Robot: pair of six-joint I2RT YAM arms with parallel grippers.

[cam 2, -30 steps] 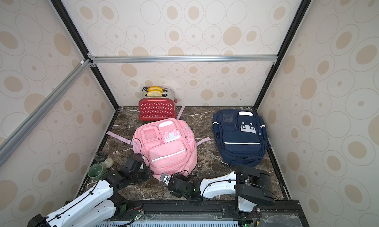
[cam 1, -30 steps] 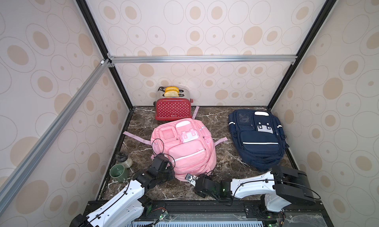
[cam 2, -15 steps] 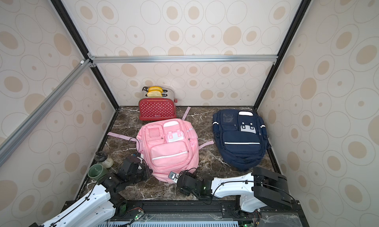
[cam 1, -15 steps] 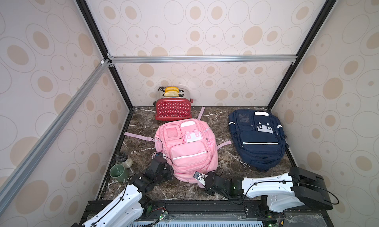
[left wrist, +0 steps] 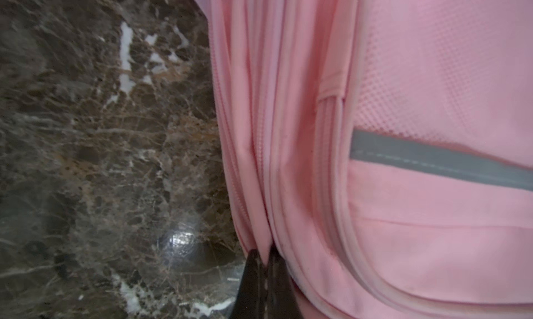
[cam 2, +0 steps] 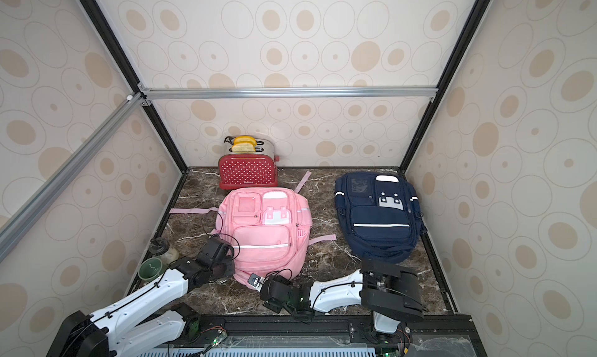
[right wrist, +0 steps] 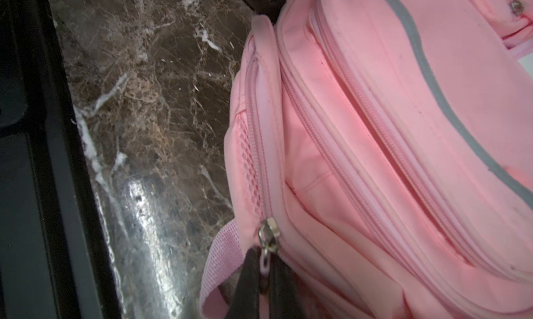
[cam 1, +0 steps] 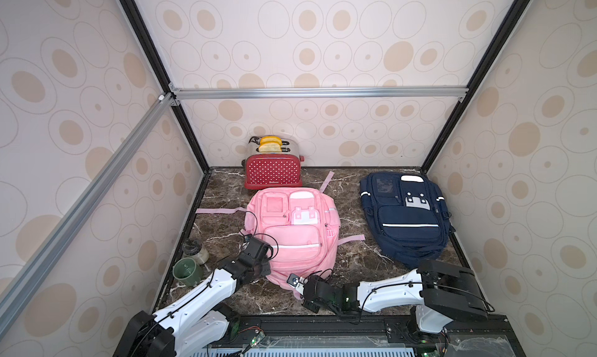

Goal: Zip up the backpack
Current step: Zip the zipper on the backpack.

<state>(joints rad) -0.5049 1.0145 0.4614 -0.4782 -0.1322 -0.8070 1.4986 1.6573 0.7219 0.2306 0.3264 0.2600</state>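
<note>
A pink backpack (cam 1: 297,229) lies flat on a marble table (cam 1: 361,268), at the centre of both top views. At the bag's lower left edge the left gripper (left wrist: 264,254) is pinched tight on a fold of fabric, probably to brace the bag. At its bottom edge the right gripper (right wrist: 264,270) is clamped on the zipper pull (right wrist: 268,235), ready to draw it along.

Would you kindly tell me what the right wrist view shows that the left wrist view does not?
Right wrist only: the metal zipper slider, its pull pinched in the right gripper, and the black frame rail. Left wrist only: a small sewn fabric tab. Both: the pink backpack, its grey stripe, the marble table.
</note>
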